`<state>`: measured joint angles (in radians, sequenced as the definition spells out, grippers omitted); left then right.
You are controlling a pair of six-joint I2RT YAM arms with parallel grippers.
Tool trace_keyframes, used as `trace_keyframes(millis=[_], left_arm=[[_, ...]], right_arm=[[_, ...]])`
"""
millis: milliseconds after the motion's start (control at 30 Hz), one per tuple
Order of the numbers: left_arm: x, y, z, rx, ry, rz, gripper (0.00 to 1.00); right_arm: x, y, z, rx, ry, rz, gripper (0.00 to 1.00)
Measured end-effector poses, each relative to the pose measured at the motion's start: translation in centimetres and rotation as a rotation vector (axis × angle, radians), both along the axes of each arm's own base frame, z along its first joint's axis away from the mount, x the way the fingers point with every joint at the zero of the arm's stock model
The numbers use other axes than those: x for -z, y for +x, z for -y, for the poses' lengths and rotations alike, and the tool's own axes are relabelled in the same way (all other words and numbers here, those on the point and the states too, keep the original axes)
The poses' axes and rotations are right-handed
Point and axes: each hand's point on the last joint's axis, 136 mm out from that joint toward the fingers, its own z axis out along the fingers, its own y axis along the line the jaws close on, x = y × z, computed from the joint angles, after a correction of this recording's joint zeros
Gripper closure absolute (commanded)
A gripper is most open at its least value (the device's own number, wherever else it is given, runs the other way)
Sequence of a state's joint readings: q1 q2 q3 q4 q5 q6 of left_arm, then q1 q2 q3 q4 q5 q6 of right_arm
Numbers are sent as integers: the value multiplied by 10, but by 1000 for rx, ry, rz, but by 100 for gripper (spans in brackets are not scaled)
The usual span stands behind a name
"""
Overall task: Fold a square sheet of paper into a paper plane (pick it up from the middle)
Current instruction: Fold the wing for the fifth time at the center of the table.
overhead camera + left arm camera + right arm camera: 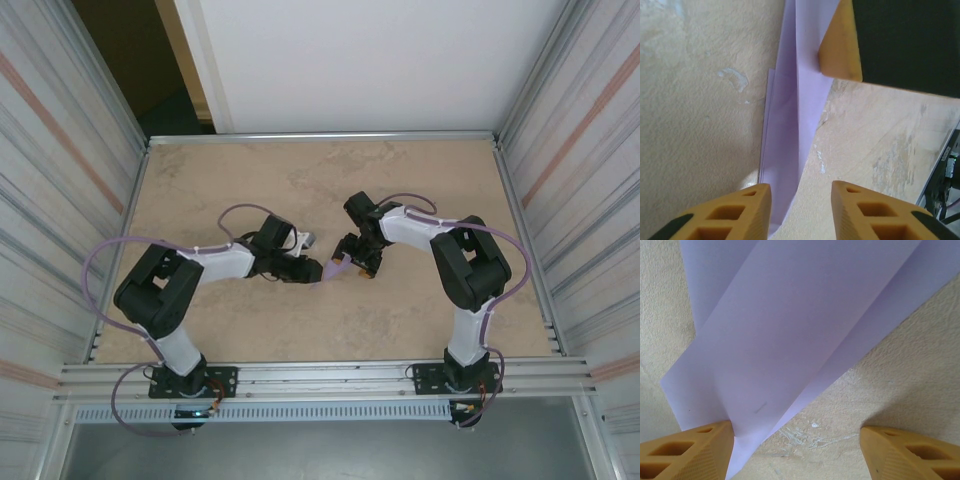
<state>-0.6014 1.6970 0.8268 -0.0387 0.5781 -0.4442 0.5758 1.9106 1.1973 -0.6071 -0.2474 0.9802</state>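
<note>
The lavender sheet of paper [335,268] lies on the table between my two grippers, folded into a narrow, creased, dart-like shape. In the left wrist view the folded paper [795,100] runs from the top of the frame down past the inner side of one finger [742,210]. My left gripper [800,186] is open and does not pinch the paper. The right gripper's orange fingertip [840,45] rests at the paper's far end. In the right wrist view the layered paper [790,325] reaches one finger [687,450]. My right gripper [796,429] stands partly open over the paper and bare table.
The tan table top [330,180] is fenced by metal walls on the left [120,200] and the right [525,200]. Both arms [200,265] [450,250] reach in toward the middle. Scratches mark the table surface [805,432] between my right fingers.
</note>
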Motion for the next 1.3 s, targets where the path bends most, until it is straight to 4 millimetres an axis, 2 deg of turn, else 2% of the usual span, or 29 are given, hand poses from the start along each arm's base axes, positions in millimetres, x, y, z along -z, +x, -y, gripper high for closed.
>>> trace_keyframes(millis=[167, 367, 967, 1300], left_arm=[[9, -8, -6, 16, 65, -5, 58], [15, -19, -6, 65, 122, -1, 65], [24, -15, -9, 97, 157, -22, 81], [26, -14, -11, 96, 146, -41, 83]], right_arm=[[0, 1, 0, 2, -3, -7, 30], [1, 1, 1, 8, 0, -11, 29], [1, 1, 1, 14, 0, -26, 30], [2, 1, 2, 17, 1, -35, 30]])
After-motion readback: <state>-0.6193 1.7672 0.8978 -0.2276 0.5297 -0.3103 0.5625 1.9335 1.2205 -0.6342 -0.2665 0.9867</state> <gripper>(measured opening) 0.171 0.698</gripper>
